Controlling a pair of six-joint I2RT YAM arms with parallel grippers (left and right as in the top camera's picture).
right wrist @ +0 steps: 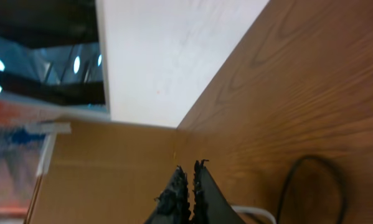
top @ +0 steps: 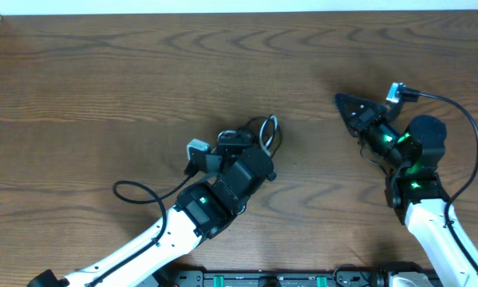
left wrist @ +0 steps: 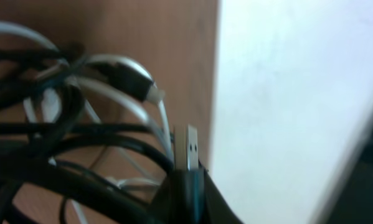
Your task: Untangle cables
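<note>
The left pincer (top: 251,143) is closed tight on the tangle of thin black and white cables (top: 267,131). In the left wrist view a flat silver plug (left wrist: 186,146) stands up just past its dark fingertips, and black and white loops crowd in to the left of it. The bundle is held up over the middle of the brown wood-grain table (top: 103,96), with one loop reaching a little farther out than the pincer. Well apart to the right, the right pincer (top: 341,101) has its black fingers pressed together on nothing, well above bare wood. A white surface (top: 223,6) borders the table's far edge.
</note>
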